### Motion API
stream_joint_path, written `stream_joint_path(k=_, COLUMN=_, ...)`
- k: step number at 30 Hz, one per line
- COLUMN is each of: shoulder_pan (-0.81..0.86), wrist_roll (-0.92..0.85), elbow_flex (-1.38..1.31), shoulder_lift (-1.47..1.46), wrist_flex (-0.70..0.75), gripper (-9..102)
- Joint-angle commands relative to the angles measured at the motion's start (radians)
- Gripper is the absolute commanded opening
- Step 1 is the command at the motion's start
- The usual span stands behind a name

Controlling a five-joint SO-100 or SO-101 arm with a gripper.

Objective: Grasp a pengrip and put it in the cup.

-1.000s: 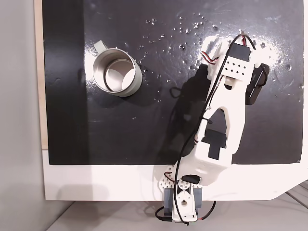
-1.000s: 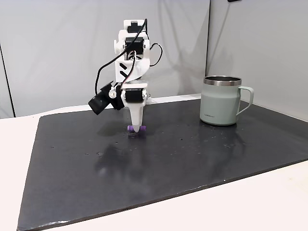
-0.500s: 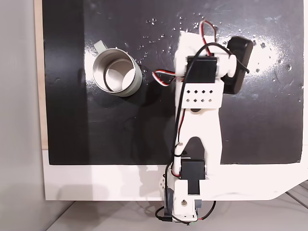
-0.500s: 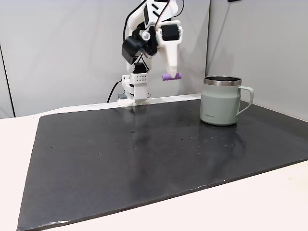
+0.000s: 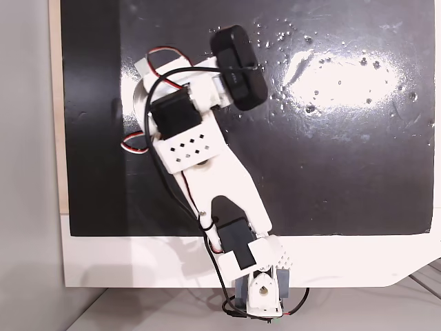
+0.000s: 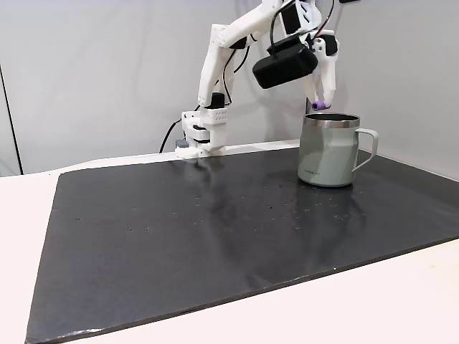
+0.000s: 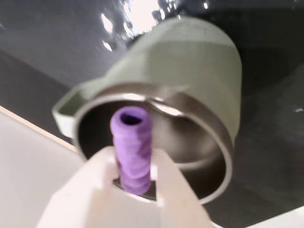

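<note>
Wrist view shows the jaws pinching the pengrip, seemingly light, soft ribbed rubber, mid-length above the cup, its free end pointing toward 12 o'clock.

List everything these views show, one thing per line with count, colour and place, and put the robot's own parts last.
cup: one, pale grey-green outside with a silvery rim and inside, standing upright on the mat at the right in a fixed view, handle pointing right.
pengrip: one, purple and ribbed, held between the gripper's fingers just above the cup's open mouth.
mat: one, black and glossy with glare specks, covering most of the table.
table: one, white, showing around the mat's edges.
wall: grey panels behind the table.
arm: one, white with black motors and red and black wires, base at the table's edge, reaching over the cup.
gripper: one, white, shut on the pengrip above the cup.
</note>
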Motion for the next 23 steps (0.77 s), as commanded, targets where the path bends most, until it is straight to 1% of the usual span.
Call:
stream_joint_path(k=1, shoulder_pan=-0.040, wrist_roll=-0.026, elbow_flex=-0.060, shoulder_lift=-0.002, wrist_flex=0.003, gripper=0)
stream_joint_path(k=10, shoulder_pan=-0.084, wrist_roll=-0.049, elbow_flex=-0.060, shoulder_lift=-0.025, wrist_flex=0.008, gripper=1)
stream_joint_path(k=13, shoulder_pan=-0.083, wrist_roll=-0.049, elbow_flex=-0.055, shoulder_lift=-0.025, wrist_flex=0.008, gripper=15)
stream_joint_path(k=14, shoulder_pan=-0.083, wrist_roll=-0.049, elbow_flex=-0.055, shoulder_lift=-0.025, wrist_flex=0.008, gripper=16)
stream_joint_path(k=23, shoulder_pan=-0.081, wrist_roll=-0.049, elbow_flex=-0.055, shoulder_lift=-0.021, wrist_flex=0.006, gripper=17)
